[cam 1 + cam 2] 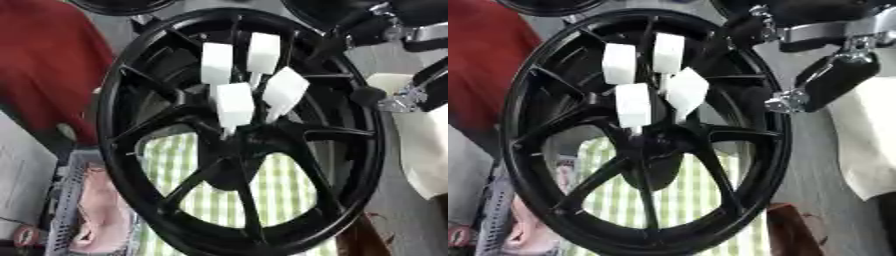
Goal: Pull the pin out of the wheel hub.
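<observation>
A black spoked wheel hub [122,150] fills the middle of both views, lying over a checked cloth. Several white block-headed pins [234,104] stand in a cluster at its centre, their thin stems pointing down into the hub. My right hand [826,82] comes in from the upper right, black with silver joints. Its fingers are spread near the hub's right rim, one fingertip [368,95] beside the rim and another part [332,42] at the upper rim. It holds no pin and stays clear of the white blocks. My left hand does not show.
A green-and-white checked cloth [280,190] lies under the wheel. A grey mesh basket [66,210] with something pink sits at lower left. A red shape [44,65] fills the upper left, pale fabric [429,145] lies at the right, and another black rim [114,6] shows at the top.
</observation>
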Robot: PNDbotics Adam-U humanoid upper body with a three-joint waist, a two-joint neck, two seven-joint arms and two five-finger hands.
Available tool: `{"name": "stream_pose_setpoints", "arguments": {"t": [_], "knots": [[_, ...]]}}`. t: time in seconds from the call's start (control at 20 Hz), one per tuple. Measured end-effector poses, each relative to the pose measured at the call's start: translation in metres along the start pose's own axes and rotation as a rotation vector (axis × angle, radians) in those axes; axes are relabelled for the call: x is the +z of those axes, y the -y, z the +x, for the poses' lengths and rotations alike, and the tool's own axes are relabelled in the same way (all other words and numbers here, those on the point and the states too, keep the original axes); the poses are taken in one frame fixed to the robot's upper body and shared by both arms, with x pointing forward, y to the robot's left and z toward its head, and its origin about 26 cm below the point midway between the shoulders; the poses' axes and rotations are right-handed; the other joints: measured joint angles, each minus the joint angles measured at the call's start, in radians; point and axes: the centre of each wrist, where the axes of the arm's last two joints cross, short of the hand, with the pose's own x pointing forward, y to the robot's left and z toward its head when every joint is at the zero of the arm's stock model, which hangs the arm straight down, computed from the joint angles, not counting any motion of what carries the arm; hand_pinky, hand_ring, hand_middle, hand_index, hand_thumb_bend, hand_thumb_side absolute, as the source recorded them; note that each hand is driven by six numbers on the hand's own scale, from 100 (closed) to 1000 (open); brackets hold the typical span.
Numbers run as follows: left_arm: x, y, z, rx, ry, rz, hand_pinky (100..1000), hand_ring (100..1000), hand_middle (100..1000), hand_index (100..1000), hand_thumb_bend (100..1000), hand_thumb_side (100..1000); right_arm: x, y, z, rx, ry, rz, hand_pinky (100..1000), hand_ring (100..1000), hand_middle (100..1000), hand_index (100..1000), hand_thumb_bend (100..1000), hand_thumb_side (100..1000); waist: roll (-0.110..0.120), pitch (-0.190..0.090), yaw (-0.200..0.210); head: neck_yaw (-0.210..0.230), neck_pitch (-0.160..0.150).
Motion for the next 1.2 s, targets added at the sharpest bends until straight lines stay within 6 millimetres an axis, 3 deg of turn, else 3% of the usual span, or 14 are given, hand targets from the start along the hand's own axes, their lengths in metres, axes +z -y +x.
{"name": "stream_pose_setpoints", "arguments": {"t": [0.35, 0.6, 1.2], "knots": [[-0.0033, 0.0008, 0.0014, 0.013, 0.008, 0.000, 899, 919, 838, 891, 286, 600, -0.0055, -0.0008, 0.0013, -0.028, -0.009, 0.008, 810, 730, 829, 923, 164, 100, -0.017, 0.000, 0.013, 0.000, -0.001], [-0.0042, 0.0011, 0.0018, 0.015, 0.008, -0.006, 899, 920, 839, 888, 285, 604, -0.0071, -0.0004, 0.0018, -0.034, -0.026, -0.005, 834, 814, 848, 925, 165, 100, -0.026, 0.006, 0.019, 0.002, -0.001], [-0.0067, 0.0017, 0.0029, 0.020, 0.016, -0.009, 900, 921, 839, 883, 284, 606, -0.0098, -0.0012, 0.0023, -0.054, -0.054, -0.031, 842, 854, 846, 916, 169, 100, -0.040, 0.023, 0.029, 0.003, -0.011]]}}
